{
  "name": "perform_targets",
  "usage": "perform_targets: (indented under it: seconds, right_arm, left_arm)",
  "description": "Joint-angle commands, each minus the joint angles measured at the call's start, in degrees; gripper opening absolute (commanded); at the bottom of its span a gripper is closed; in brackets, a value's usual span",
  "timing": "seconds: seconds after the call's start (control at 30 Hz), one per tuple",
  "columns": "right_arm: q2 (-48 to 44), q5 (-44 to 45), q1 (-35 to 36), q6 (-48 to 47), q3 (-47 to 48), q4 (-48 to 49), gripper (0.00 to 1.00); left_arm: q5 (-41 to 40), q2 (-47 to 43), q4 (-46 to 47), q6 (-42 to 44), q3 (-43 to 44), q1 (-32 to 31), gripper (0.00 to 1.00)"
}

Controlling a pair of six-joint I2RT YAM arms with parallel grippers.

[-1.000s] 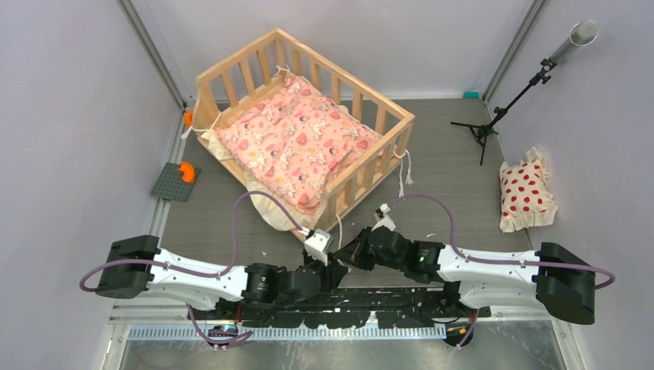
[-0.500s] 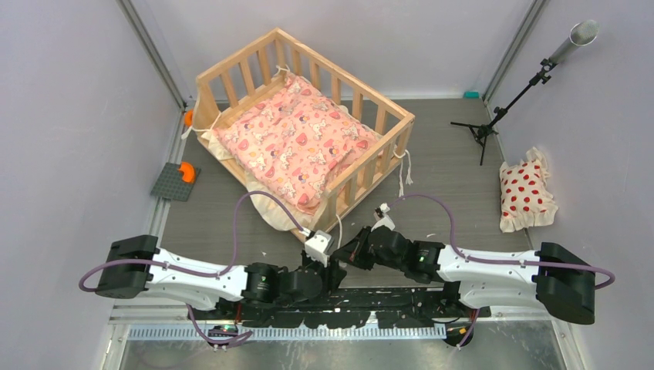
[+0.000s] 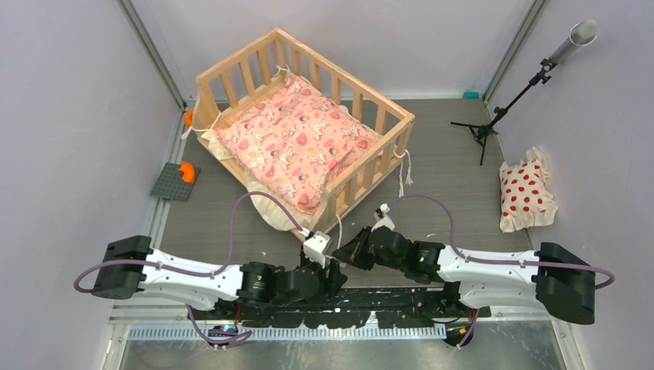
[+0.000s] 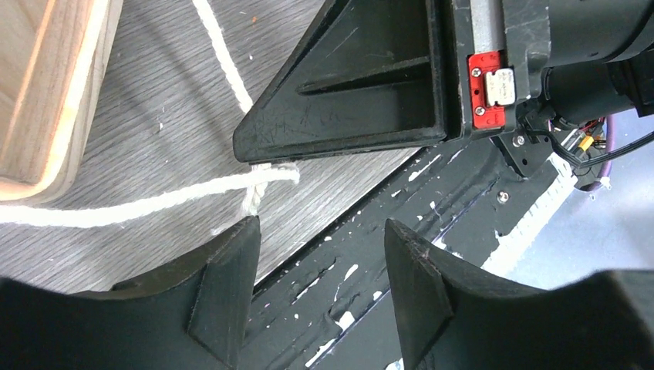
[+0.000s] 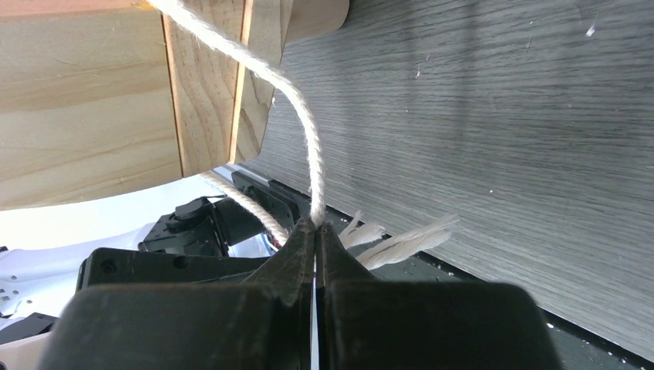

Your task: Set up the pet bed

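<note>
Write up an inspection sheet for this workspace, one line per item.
Surface: grey wood-grain table.
Job's things: pet bed upright at the back left, pink cushion inside; dotted pillow lies apart at the right.
Clutter: grey plate with an orange piece, left edge.
Grippers: left gripper open, empty; right gripper shut on a cream tie.
Cables: purple cables loop above both arms.
Surroundings: plain walls; tripod stand at the right.
</note>
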Motion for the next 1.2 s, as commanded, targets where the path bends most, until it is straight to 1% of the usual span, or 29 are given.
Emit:
perform_targets:
  seconds: [0.0,0.2,0.4,0.53,0.63,0.8,0.87,1.0,1.17]
  right_arm:
    - [-0.51,0.53,-0.10,0.77,-0.05,2.45,0.01]
    - [-0.34,0.61,-0.06,0.81,-0.07,2.58,0.01]
    - [-0.29,0.60,-0.02,0.94,-0.03,2.67,0.01]
    - [-0.35,0.60,-0.08,1.02,0.00,2.67,0.01]
    - [-0.34,0.52,-0.15,1.03,0.10,2.67,0.01]
    - [-0.46,0.34,-0.16,1.07,0.13,2.67,0.01]
    - [-0.50,0.38,-0.12,1.12,0.13,2.67,0.01]
    - [-0.27,0.26,-0.16,1.19,0.06,2.67,0.01]
    - [-0.29,0.08,-0.18,1.16,0.15,2.59,0.01]
  left_arm:
    - [0.24,-2.48,-1.91,-0.33,1.08,0.21,0.62]
    - [1.23,-4.24,-3.60,-0.45,0.66,0.21,0.63]
    - [6.01,-5.25,-3.86,1.67,0.13,0.21,0.63]
    - [9.08,-6.90,-3.94,2.49,-0.97,0.20,0.61]
    - [9.19,-9.35,-5.07,3.10,-1.98,0.08,0.60]
    - [5.96,-12.67,-11.91,4.43,-1.73,0.11,0.57]
    - [3.67,-13.25,-12.88,5.36,-2.06,-0.07,0.55]
    - [-1.92,-12.65,-11.00,8.09,-3.30,-0.90,0.56]
    - [-6.50,-10.74,-4.98,12.01,-4.45,-1.37,0.59]
